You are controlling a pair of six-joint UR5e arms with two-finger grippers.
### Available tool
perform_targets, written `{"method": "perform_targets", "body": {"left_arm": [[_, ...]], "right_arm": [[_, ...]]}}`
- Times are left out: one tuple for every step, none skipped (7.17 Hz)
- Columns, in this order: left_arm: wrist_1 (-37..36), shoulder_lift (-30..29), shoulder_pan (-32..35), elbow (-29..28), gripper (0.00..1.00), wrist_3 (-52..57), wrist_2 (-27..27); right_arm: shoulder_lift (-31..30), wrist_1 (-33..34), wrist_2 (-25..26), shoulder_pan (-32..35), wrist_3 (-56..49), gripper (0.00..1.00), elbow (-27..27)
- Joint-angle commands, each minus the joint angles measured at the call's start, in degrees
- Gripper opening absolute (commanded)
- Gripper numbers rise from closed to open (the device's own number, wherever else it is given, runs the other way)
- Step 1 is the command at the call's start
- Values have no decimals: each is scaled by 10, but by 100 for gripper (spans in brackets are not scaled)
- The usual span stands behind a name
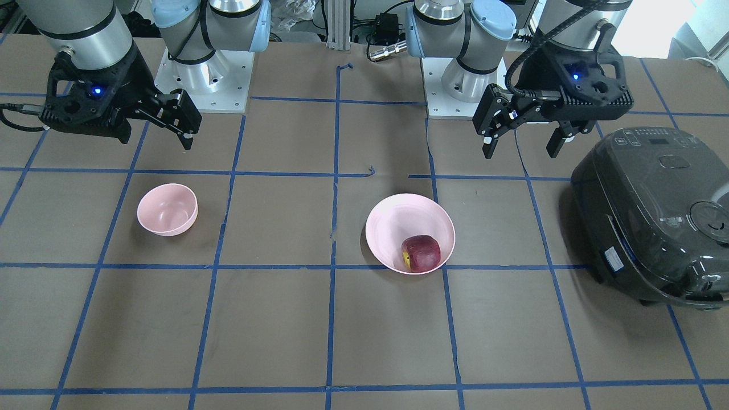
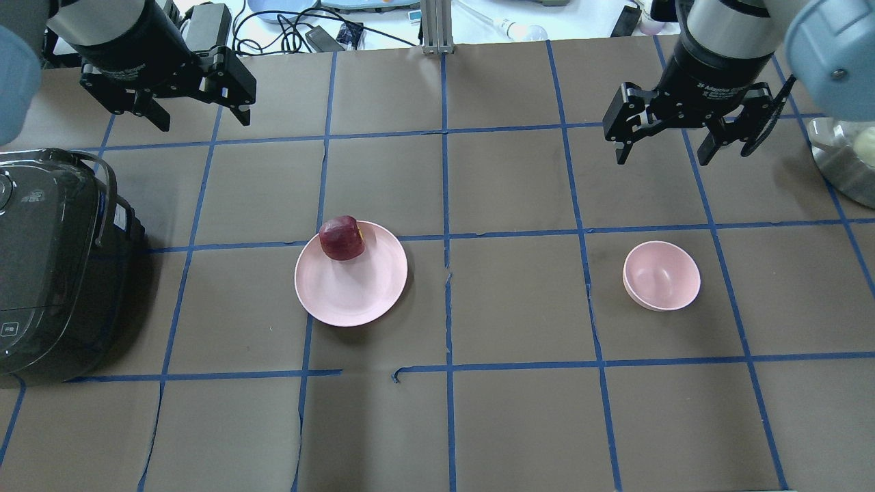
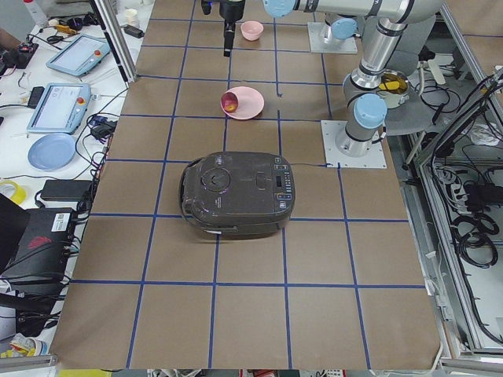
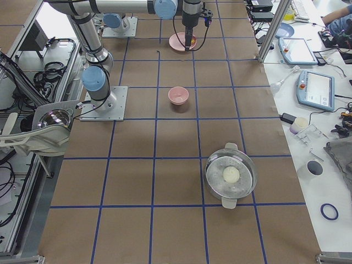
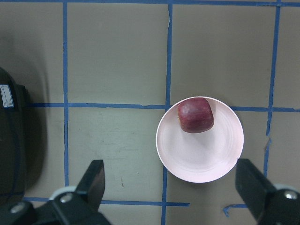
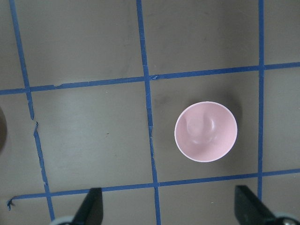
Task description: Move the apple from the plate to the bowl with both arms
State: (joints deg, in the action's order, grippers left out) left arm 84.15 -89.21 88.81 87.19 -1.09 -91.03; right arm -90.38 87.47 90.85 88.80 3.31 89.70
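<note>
The dark red apple with a yellow patch lies on the far edge of the pale pink plate; the overhead view shows both, the apple and the plate. The small pink bowl stands empty to the right. My left gripper is open and empty, high above the table beyond the plate. Its wrist view looks down on the apple and the plate. My right gripper is open and empty, high beyond the bowl.
A black rice cooker sits at the table's left end, near the plate. A steel pot with a pale round thing inside stands at the right end. Both arm bases are bolted at the table's robot side.
</note>
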Motion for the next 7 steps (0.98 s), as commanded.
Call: {"method": "perform_targets", "body": {"left_arm": [[1, 0, -2, 0, 100, 0, 1], [0, 0, 0, 0, 100, 0, 2], [1, 0, 0, 0, 100, 0, 0], [1, 0, 0, 0, 100, 0, 0], [1, 1, 0, -1, 100, 0, 1], [1, 1, 0, -1, 100, 0, 2], [1, 4, 1, 0, 100, 0, 2]], "right_arm": [[-1, 1, 0, 8, 0, 100, 1], [-1, 1, 1, 8, 0, 100, 1], [-1, 2, 1, 7, -1, 100, 1], [0, 1, 7, 7, -3, 100, 2], [0, 2, 7, 6, -3, 100, 2], [0, 2, 7, 7, -3, 100, 2], [0, 2, 9, 6, -3, 100, 2]]}}
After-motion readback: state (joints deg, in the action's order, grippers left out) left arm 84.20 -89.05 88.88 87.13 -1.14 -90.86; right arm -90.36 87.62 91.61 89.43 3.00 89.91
